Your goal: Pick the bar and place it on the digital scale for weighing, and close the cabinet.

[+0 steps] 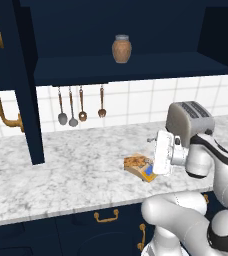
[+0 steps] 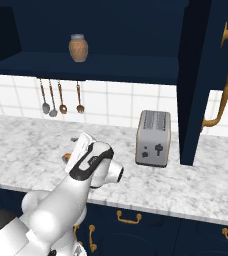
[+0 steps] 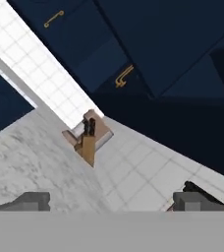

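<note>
The speckled orange-brown bar (image 1: 137,161) lies on top of the small tan digital scale (image 1: 146,173), whose blue display faces the counter's front edge. My white hand (image 1: 163,152) hovers just right of the scale, raised and turned away from it. In the hand view my gripper (image 3: 112,201) is open, its two dark fingertips far apart with nothing between them. The navy cabinet (image 1: 136,70) stands open: its left door (image 1: 26,80) and right door (image 2: 201,75) swing outward, each with a long brass handle (image 2: 227,75). An orange sliver of the bar (image 2: 66,157) peeks out behind my hand.
A brown lidded jar (image 1: 121,49) sits on the cabinet shelf. A silver toaster (image 2: 153,137) stands on the marble counter (image 1: 61,170) right of the scale. Several utensils (image 1: 81,106) hang on the tiled wall. A tan knife block (image 3: 87,138) appears in the hand view.
</note>
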Robot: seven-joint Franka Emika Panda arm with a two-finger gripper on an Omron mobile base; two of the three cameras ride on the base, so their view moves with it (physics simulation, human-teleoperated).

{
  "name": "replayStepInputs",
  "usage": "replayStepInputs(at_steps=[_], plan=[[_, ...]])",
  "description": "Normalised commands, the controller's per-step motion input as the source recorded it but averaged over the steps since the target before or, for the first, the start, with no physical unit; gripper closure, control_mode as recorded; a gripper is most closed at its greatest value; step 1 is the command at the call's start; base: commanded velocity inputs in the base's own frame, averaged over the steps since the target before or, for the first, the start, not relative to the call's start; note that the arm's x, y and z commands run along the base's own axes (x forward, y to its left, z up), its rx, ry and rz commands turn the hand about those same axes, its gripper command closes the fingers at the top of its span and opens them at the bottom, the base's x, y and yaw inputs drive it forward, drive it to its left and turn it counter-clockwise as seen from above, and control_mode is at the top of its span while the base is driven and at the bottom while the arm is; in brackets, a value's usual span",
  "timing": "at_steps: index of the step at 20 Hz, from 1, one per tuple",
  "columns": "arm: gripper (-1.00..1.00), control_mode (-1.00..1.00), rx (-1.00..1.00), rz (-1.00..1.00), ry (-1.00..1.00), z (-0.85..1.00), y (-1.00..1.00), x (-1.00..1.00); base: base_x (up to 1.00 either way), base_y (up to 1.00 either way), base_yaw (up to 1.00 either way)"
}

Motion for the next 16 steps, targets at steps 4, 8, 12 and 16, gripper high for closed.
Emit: replayStepInputs(at_steps=[4, 8, 12, 16], plan=[[-1.0, -1.0, 0.01, 0.0, -0.25, 0.18, -0.09, -0.05, 0.0, 0.0, 0.0], [-1.0, -1.0, 0.16, 0.0, -0.37, 0.28, -0.19, -0.08, 0.0, 0.0, 0.0], [-1.0, -1.0, 0.14, 0.0, -0.69, 0.38, -0.2, -0.16, 0.0, 0.0, 0.0], [-1.0, -1.0, 0.07, -0.03, -0.71, 0.73, -0.02, -0.18, 0.0, 0.0, 0.0]])
